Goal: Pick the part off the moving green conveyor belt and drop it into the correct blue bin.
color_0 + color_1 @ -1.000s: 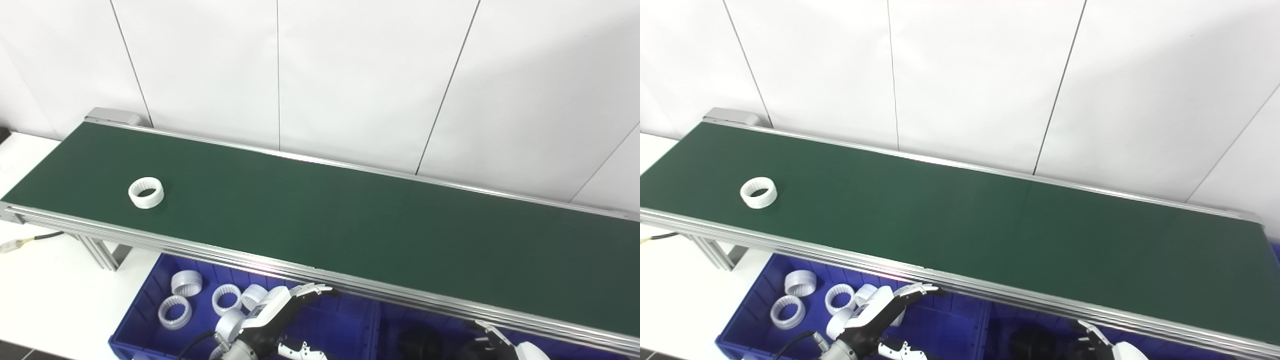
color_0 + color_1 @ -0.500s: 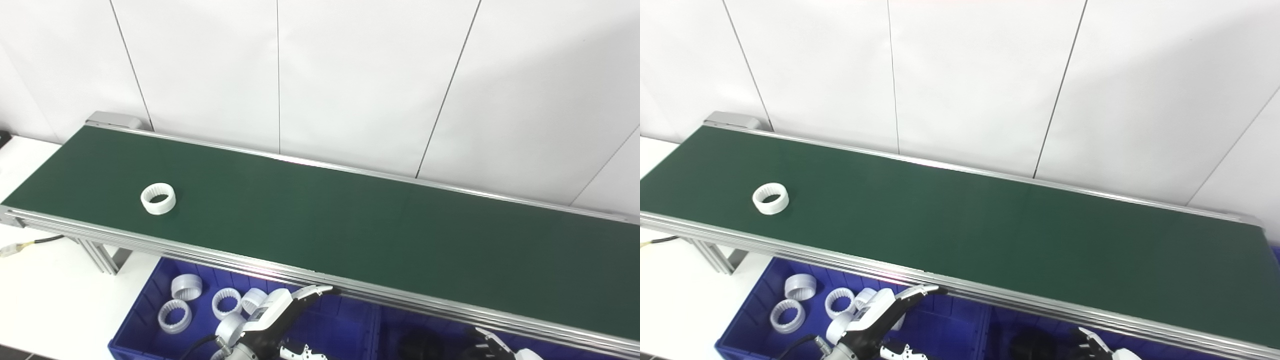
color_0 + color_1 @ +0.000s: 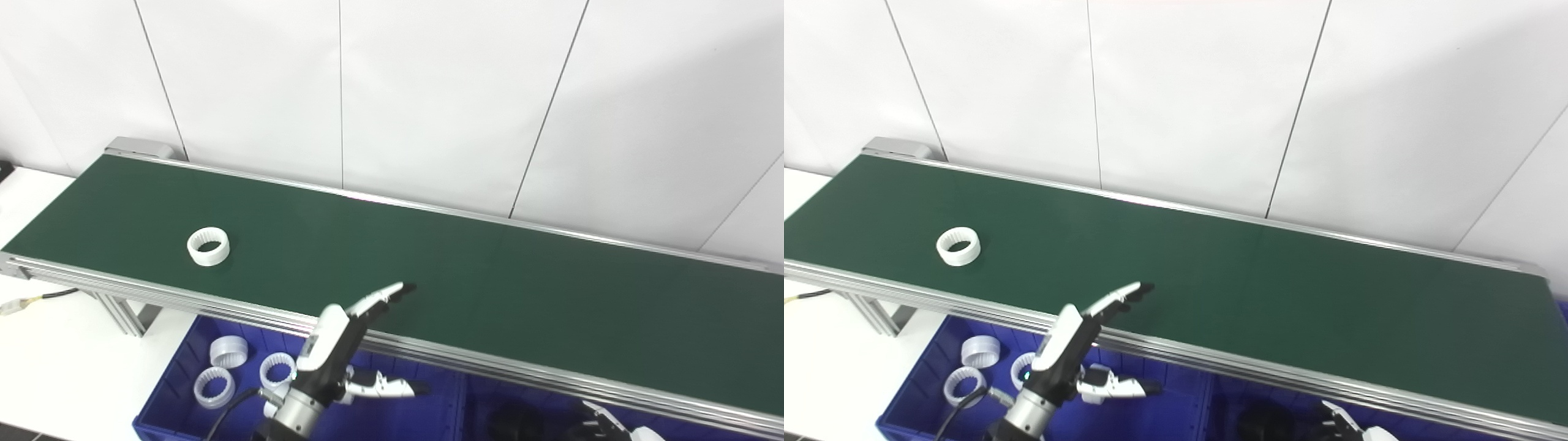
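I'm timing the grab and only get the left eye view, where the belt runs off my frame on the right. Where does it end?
Observer: The right eye view shows the belt ending just inside the frame's right edge.
Operator: Anything past that end?
Observer: A sliver of blue at the frame edge. Too little shows to tell what it is.
Operator: Any part on that last stretch?
Observer: None up to the end. The only ring on it lies near the left end.

I am seeing the part, a white toothed ring, lying flat, hole up, on the green conveyor belt toward its left end, nearer the near rail. Blue bin is sitting below, holding similar rings.
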Tool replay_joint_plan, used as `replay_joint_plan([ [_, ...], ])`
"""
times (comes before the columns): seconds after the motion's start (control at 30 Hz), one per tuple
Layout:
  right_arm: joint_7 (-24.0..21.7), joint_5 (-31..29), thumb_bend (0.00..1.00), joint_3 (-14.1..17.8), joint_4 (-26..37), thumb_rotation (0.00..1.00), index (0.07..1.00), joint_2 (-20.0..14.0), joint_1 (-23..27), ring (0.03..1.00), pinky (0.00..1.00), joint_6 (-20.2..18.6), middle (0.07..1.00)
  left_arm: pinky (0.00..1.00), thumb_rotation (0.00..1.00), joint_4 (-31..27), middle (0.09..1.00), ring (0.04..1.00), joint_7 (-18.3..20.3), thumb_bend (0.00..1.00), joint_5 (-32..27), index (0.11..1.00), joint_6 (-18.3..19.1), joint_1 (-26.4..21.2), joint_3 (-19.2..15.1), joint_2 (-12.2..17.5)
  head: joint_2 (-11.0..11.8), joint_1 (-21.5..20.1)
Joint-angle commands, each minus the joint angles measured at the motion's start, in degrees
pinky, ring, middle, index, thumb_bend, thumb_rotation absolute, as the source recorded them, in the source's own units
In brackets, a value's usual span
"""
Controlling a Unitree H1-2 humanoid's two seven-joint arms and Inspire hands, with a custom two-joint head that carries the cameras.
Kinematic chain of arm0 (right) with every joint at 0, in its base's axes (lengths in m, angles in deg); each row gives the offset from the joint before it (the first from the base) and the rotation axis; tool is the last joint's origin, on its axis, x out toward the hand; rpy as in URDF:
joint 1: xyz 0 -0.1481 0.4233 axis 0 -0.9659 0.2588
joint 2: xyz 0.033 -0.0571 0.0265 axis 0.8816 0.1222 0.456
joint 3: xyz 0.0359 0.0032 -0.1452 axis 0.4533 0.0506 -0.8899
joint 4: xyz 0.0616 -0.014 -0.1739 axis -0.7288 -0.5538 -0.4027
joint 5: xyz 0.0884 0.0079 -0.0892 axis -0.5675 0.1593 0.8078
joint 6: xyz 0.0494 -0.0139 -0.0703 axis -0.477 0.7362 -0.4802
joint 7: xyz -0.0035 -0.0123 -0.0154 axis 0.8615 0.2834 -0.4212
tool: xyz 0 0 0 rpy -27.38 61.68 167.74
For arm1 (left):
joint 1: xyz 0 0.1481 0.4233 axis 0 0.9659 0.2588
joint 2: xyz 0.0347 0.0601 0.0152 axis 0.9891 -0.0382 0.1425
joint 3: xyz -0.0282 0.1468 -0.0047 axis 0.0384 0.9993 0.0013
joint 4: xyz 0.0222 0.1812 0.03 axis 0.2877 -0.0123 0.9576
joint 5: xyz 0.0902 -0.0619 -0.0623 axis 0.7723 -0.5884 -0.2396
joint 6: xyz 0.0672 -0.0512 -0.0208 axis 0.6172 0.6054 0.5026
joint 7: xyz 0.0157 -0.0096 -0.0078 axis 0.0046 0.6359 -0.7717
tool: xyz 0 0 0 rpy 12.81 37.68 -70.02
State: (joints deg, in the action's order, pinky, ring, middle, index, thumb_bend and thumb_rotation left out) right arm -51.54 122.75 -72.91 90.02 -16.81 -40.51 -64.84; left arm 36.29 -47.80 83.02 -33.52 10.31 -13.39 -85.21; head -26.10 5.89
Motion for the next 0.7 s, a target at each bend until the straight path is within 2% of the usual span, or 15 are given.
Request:
replay_joint_plan([
  [0.0,1.89,-0.56,0.80,0.21,0.29,0.21,0.825,-0.54,0.98,0.659,0.57,3.19,0.694,0.77,0.47,-2.54,0.866,0.825,-1.64,0.80,1.43,0.869,0.25,-1.94,-0.88,-0.26,0.04,0.08],
  [0.23,1.90,-0.80,0.80,0.16,-0.39,0.20,0.827,-0.71,1.46,0.660,0.58,2.78,0.695,0.75,0.52,-2.37,0.872,0.812,-1.82,0.80,5.03,0.880,5.59,-4.76,-3.35,-0.01,0.28,0.41],
  [0.37,2.15,-0.99,0.80,0.10,-1.10,0.21,0.828,-0.80,1.83,0.666,0.59,3.04,0.697,0.75,0.54,1.55,0.887,0.822,-3.12,0.80,6.45,0.888,8.55,-7.95,-4.74,0.62,0.42,0.25],
  [0.53,3.15,-1.13,0.80,-0.02,-2.10,0.20,0.825,-1.01,2.09,0.660,0.59,3.78,0.692,0.76,0.51,7.84,0.898,0.841,-6.88,0.80,6.80,0.892,9.32,-12.18,-6.00,1.32,0.63,0.18],
  [0.67,3.08,-1.29,0.80,-0.17,-2.13,0.20,0.825,-1.27,2.25,0.660,0.58,3.46,0.691,0.75,0.54,9.58,0.915,0.839,-7.77,0.81,9.22,0.909,13.46,-14.46,-5.85,2.23,0.70,0.42],
])
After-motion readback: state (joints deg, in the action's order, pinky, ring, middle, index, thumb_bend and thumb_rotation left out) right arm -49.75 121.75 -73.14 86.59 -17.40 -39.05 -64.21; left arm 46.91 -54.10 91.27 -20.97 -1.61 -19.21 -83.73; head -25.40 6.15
